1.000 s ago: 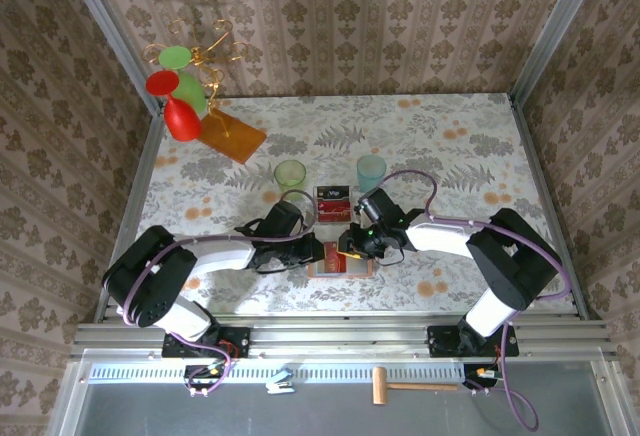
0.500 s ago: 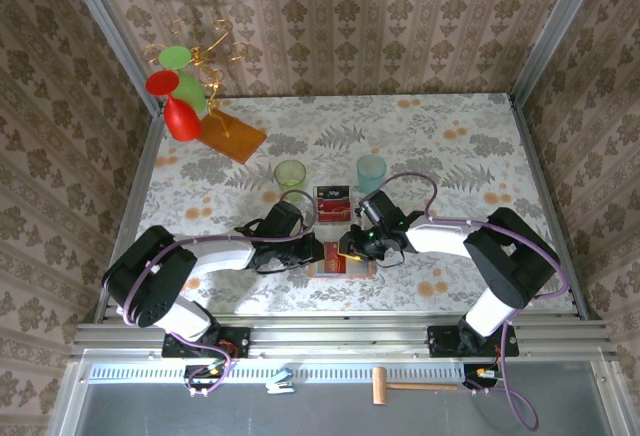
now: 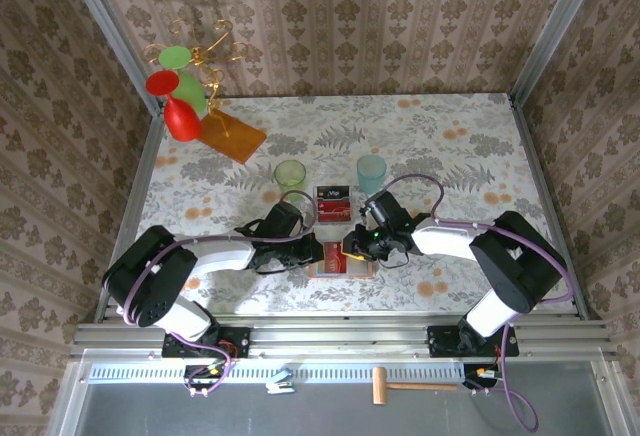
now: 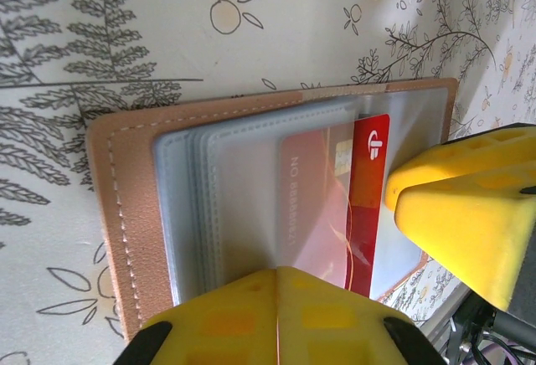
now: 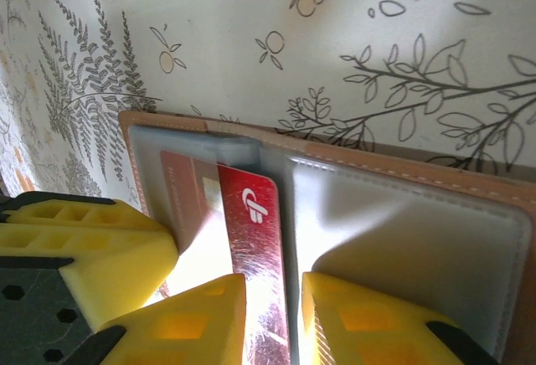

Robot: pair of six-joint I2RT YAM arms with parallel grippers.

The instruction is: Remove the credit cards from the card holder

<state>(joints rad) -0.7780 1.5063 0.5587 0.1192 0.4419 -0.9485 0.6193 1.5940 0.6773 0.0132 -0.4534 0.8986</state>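
Near surface's front edge, left end effector [image 4: 276, 294] just closed fully, pinning tan leather card holder [image 4: 105, 214]; right end effector [image 5: 272, 298] closing on flat red plastic card [image 5: 255, 239], extraction not yet underway.

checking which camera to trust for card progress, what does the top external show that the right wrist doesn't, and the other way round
Top external: small dark and red cards lying on the floral table between a green translucent cup and a pale blue cup, apart from the holder.
Right wrist: a shiny red card with a white logo poking out of its clear sleeve, its end between the yellow right fingers.
Both: the tan-brown leather card holder lying open on the table, with the right fingers at its edge.
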